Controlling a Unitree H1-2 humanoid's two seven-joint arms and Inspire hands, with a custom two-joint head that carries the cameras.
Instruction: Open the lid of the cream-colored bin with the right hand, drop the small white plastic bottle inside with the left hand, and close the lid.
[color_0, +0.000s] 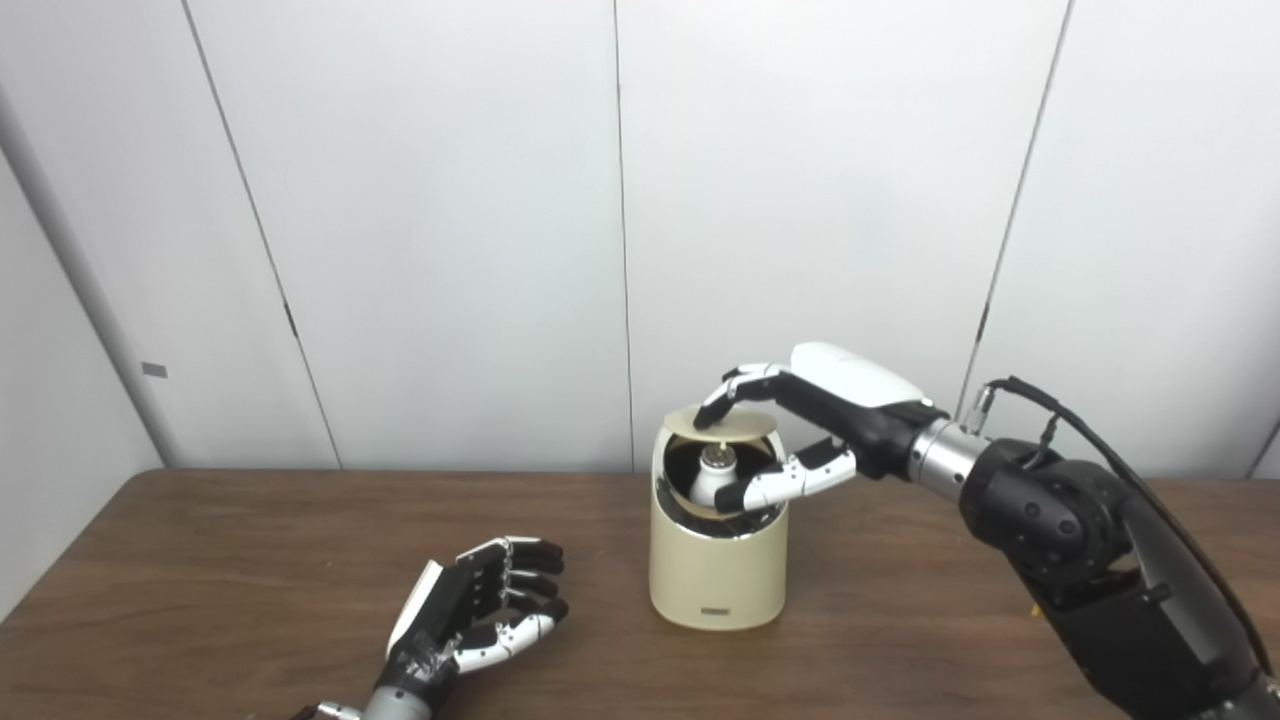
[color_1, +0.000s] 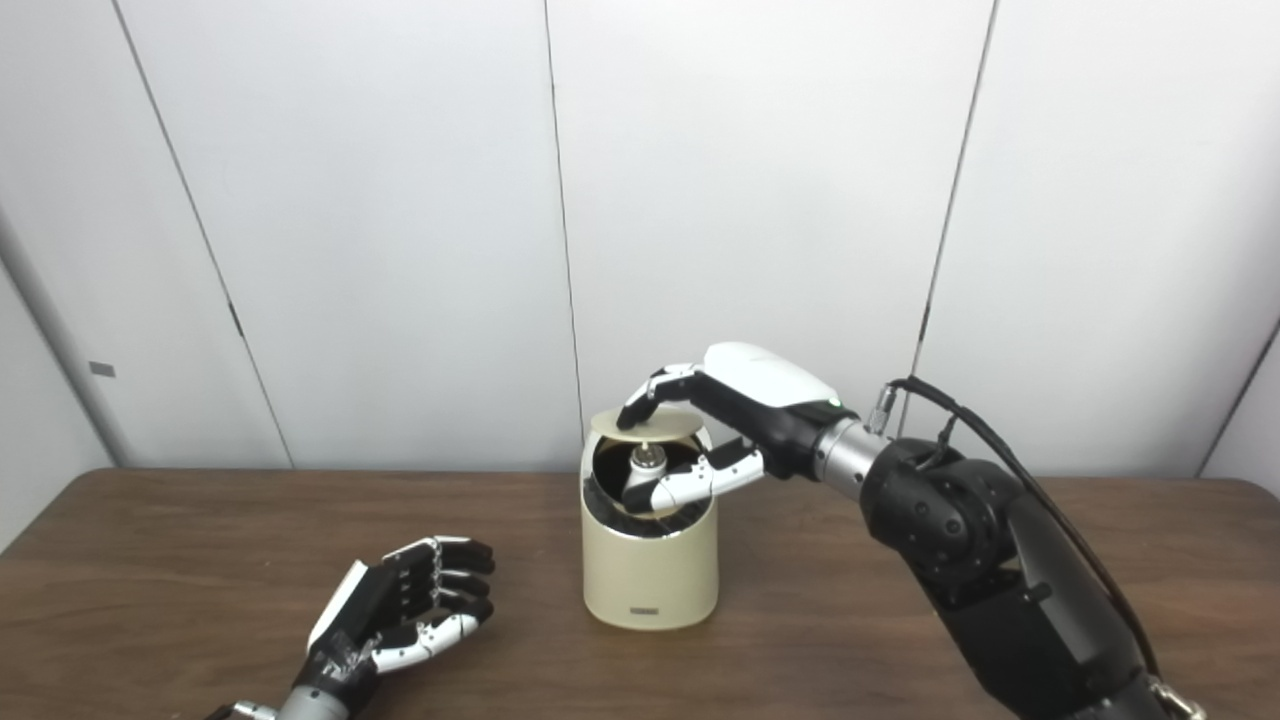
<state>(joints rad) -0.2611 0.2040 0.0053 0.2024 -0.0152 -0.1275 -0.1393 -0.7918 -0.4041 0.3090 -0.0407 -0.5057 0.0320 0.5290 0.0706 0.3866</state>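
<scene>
Tabletop (color_0: 200, 560): dark brown wood grain, spread beneath both robot hands.
Wall panels (color_0: 450, 220): white, upright, behind the tabletop and beyond the robot hands, split by thin dark seams.
Grey tag (color_0: 154, 370): small, on the wall far left, above the left robot hand.

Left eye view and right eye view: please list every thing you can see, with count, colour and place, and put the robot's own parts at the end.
table: one, dark brown wood, across the foreground.
wall panels: several, white, behind the table.
bin: one, cream, middle of the table, upright.
lid: one, cream, raised at the bin's top.
bottle: one, white, inside the bin's opening.
left hand: one, black and white, low over the table left of the bin, partly closed, empty.
right hand: one, white and black, fingers on the lid, thumb at the opening.
</scene>
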